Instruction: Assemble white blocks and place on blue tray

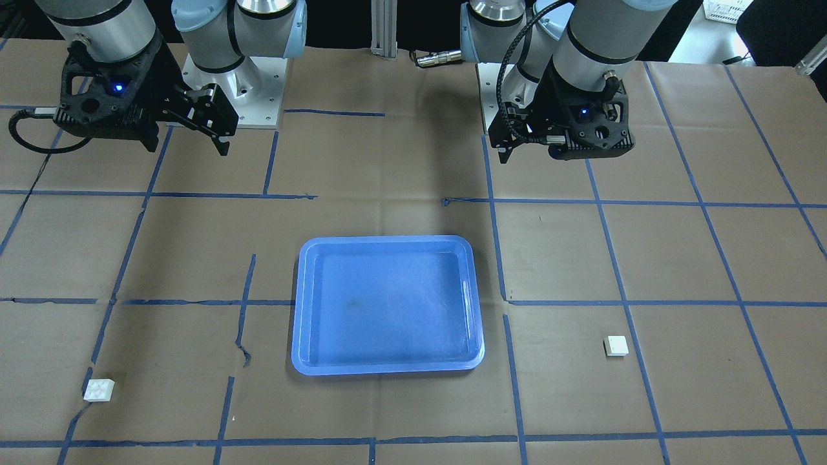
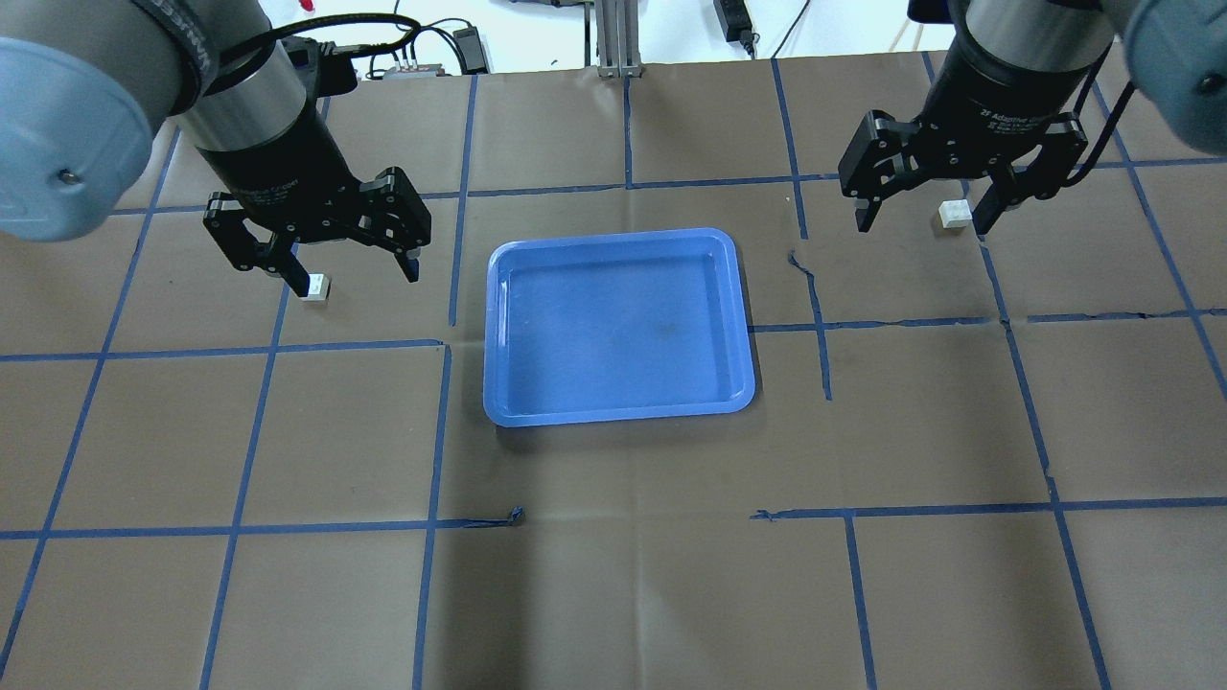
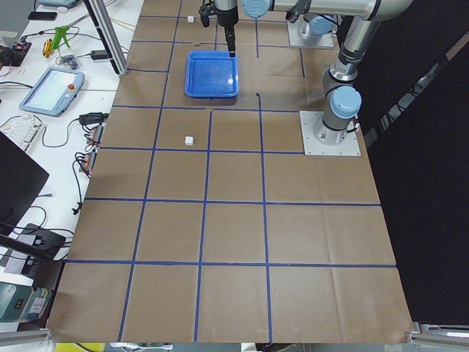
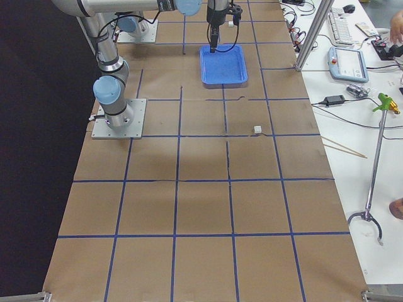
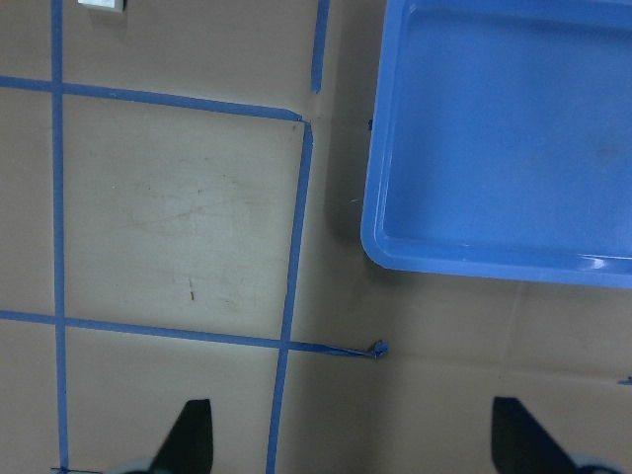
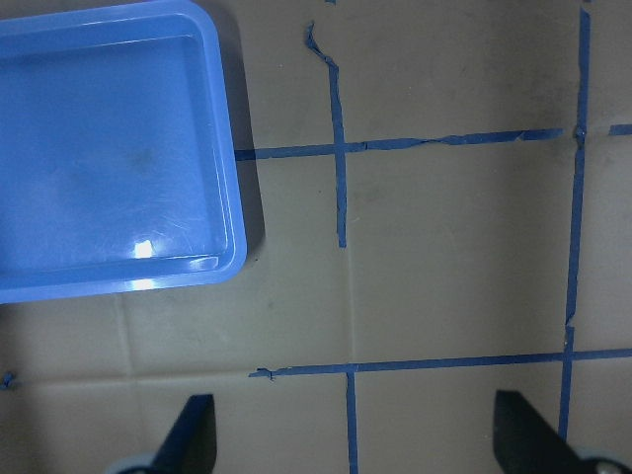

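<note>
No studs show on the right white block point(image 1: 99, 389) in any view. In the overhead view a finger of the left gripper point(image 2: 353, 276) half hides the left white block point(image 2: 315, 287). The blue tray point(image 2: 618, 326) lies in the middle of the tabletop point(image 2: 613, 594), and both blocks sit outside it, well apart, one on each side. The left gripper and the right gripper point(image 2: 920, 225) hang above with fingers spread, grasping nothing. Blue tape lines point(image 2: 240, 528) cross the tabletop.
</note>
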### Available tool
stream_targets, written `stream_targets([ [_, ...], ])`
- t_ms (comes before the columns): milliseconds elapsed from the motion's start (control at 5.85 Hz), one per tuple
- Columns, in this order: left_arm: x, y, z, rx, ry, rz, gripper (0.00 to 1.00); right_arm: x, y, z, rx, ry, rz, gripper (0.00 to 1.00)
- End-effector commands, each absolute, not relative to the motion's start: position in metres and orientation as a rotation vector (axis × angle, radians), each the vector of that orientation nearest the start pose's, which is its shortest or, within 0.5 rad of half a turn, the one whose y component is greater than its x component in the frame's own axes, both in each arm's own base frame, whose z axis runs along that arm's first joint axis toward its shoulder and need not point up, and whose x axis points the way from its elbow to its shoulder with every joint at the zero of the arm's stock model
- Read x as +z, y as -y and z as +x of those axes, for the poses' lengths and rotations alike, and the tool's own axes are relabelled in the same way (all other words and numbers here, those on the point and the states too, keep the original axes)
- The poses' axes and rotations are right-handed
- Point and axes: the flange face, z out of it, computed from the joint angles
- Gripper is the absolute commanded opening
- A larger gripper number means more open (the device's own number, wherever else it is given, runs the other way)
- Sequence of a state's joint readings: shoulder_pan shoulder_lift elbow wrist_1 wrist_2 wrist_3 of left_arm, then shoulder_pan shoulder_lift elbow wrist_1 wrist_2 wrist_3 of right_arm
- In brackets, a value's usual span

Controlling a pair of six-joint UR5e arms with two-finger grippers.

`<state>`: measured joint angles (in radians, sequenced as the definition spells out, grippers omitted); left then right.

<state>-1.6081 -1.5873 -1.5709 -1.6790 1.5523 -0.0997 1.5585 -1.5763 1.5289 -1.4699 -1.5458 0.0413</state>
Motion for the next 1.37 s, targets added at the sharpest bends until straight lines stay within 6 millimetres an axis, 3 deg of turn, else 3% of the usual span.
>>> stream_targets([
  [0,0.445,0.489,-0.138,0.268,-3.145,0.108,0.98,0.496,0.488,0.129,0.091,-3.111,-0.100,1.00],
  [342,0.409,0.518,-0.095,0.370,-3.158,0.366,0.98,0.494,0.491,0.129,0.071,-3.059,-0.517,1.00],
  [513,0.396,0.541,-0.072,0.373,-3.140,0.652,0.98,0.492,0.493,0.128,0.073,-3.018,-0.718,1.00],
  [684,0.379,0.555,-0.058,0.414,-2.985,1.026,0.98,0.481,0.503,0.122,0.093,-2.945,-0.934,1.00],
  [855,0.358,0.581,-0.048,0.316,-2.833,1.333,0.98,0.477,0.519,0.121,0.007,-2.863,-1.224,1.00],
  [1026,0.329,0.602,-0.026,0.296,-2.798,1.419,0.98,0.470,0.532,0.112,-0.036,-2.751,-1.486,1.00],
  [1197,0.302,0.619,-0.011,0.259,-2.720,1.565,0.98,0.463,0.542,0.083,-0.028,-2.604,-1.722,1.00],
])
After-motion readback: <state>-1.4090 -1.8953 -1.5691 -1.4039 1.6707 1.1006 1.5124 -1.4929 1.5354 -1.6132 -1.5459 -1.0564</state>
